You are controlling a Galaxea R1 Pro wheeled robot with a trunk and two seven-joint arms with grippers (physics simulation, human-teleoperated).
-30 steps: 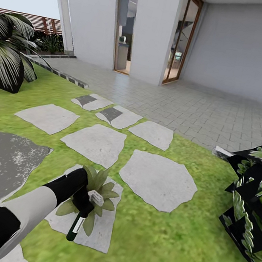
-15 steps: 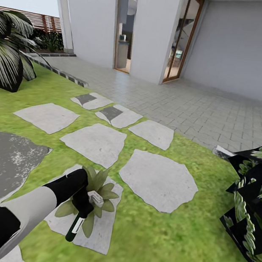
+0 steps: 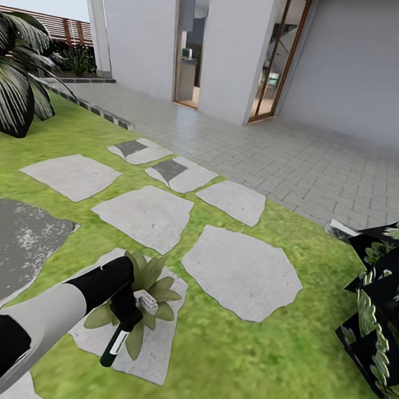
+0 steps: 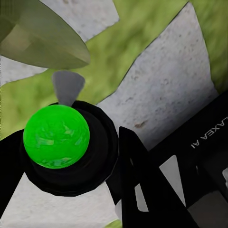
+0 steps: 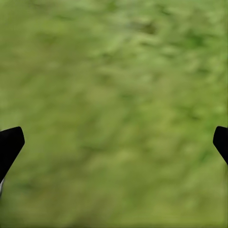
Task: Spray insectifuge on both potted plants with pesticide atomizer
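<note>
My right hand (image 5: 114,142) hangs over bare lawn (image 5: 114,95) with its black fingertips spread wide and nothing between them. My left hand (image 3: 125,307) is clamped on the pesticide atomizer (image 3: 115,344), bottle pointing down, right over the potted plant (image 3: 149,279) on a grey stepping stone (image 3: 157,349); beyond lie more stones, paving and the house wall (image 3: 372,73)

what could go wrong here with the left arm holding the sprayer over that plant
The left gripper holds the pesticide atomizer right above the potted plant, so dipping lower might crush its leaves. The bottle hangs tilted from the grip and may slip onto the stepping stone.
</note>
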